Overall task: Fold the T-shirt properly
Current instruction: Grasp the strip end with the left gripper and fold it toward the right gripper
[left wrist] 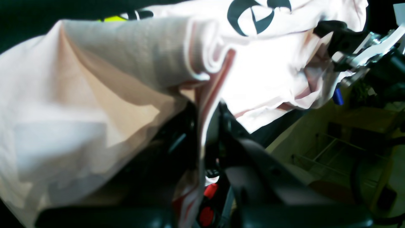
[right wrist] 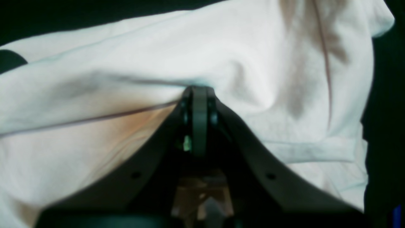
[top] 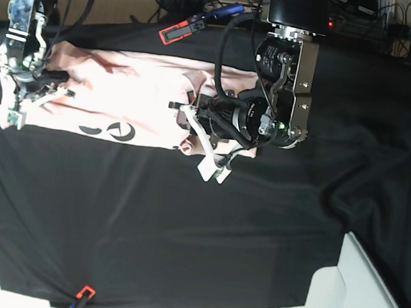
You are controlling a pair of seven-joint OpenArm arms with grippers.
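Nearest the left wrist camera, the left gripper has its black jaws pressed together on a thin fold of the T-shirt, pale pink cloth bunching up on both sides of them. In the right wrist view the right gripper is likewise clamped on the cloth, its jaws meeting at a seam. Farther off, in the base view, the T-shirt lies stretched between both arms across the black table cover, with parts of its black lettering showing along the near edge
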